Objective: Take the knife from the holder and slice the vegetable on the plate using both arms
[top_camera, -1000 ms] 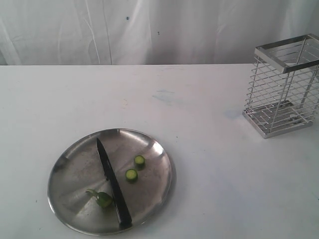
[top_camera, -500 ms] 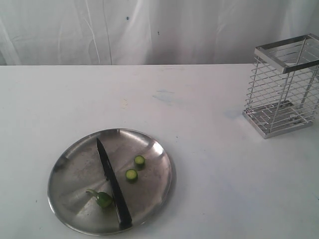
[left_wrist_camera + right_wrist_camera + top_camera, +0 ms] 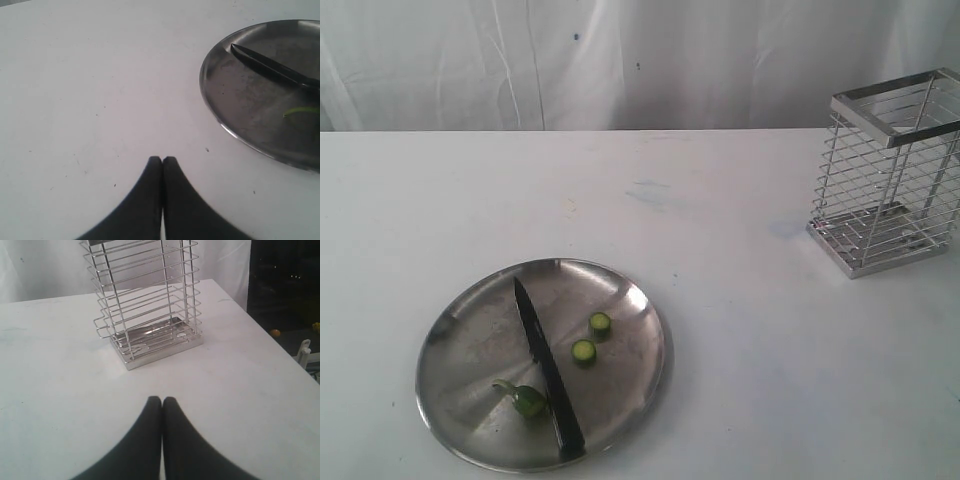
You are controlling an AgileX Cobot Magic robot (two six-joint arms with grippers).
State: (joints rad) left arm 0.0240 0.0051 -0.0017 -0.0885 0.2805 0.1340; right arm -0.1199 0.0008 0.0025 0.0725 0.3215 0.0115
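Knife [image 3: 546,370] loose across plate [image 3: 642,335] beside vegetable [image 3: 528,401]; left gripper [image 3: 162,161], right gripper [image 3: 162,401] closed, empty; bumping plate could slide it off.

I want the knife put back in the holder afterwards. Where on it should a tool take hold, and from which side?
Probably the black handle of the knife, the end lying near the plate's front rim in the exterior view. Come straight down from above, jaws across the handle: the knife lies flat, and the stem piece of the vegetable sits close beside it, so a low sideways approach looks risky.
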